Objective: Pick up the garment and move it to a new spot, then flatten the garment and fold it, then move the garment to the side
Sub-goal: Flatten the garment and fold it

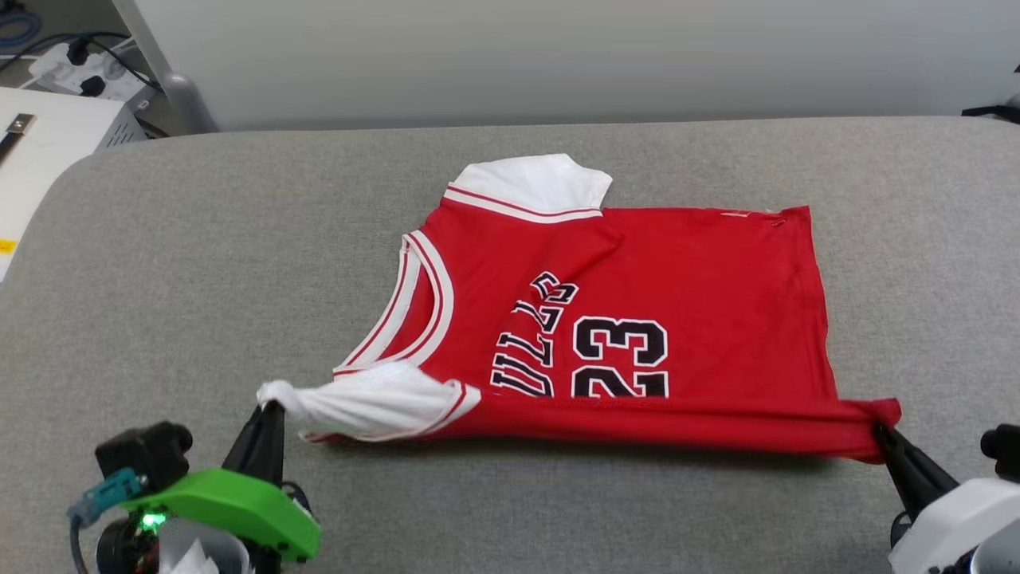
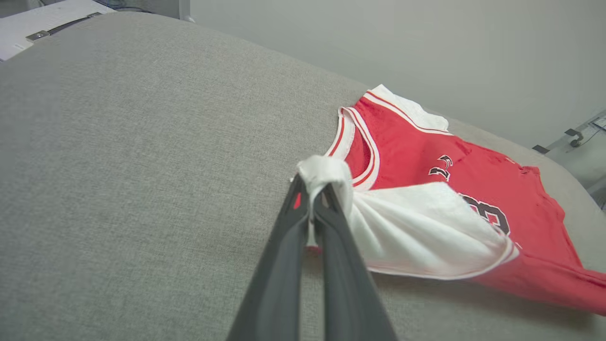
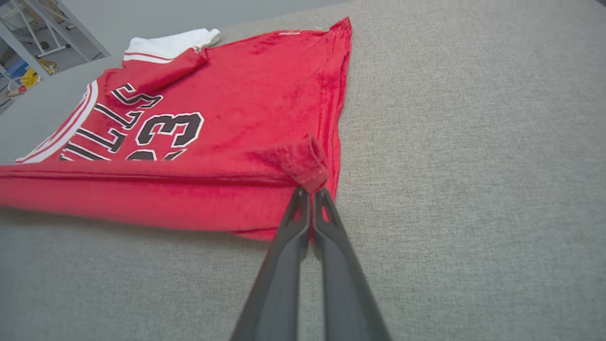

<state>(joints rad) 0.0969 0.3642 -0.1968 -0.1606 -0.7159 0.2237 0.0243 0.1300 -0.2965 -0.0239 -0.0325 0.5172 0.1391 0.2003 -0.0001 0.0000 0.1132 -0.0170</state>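
Observation:
The garment [image 1: 637, 263], a red jersey with white sleeves and black "23" and lettering, lies spread on the grey table [image 1: 199, 263], its near edge lifted and rolled over. My left gripper [image 1: 269, 408] is shut on the bunched white sleeve at the garment's near left corner; the left wrist view has that gripper [image 2: 312, 189] pinching the sleeve. My right gripper [image 1: 880, 430] is shut on the red hem corner at the near right, and in the right wrist view the gripper [image 3: 310, 189] holds that red fabric [image 3: 265, 94]. The far sleeve [image 1: 534, 183] lies flat.
A pale wall [image 1: 558, 56] runs behind the table's far edge. A white box with a power strip and cables [image 1: 72, 72] stands off the table's far left corner. Bare grey cloth surrounds the garment on all sides.

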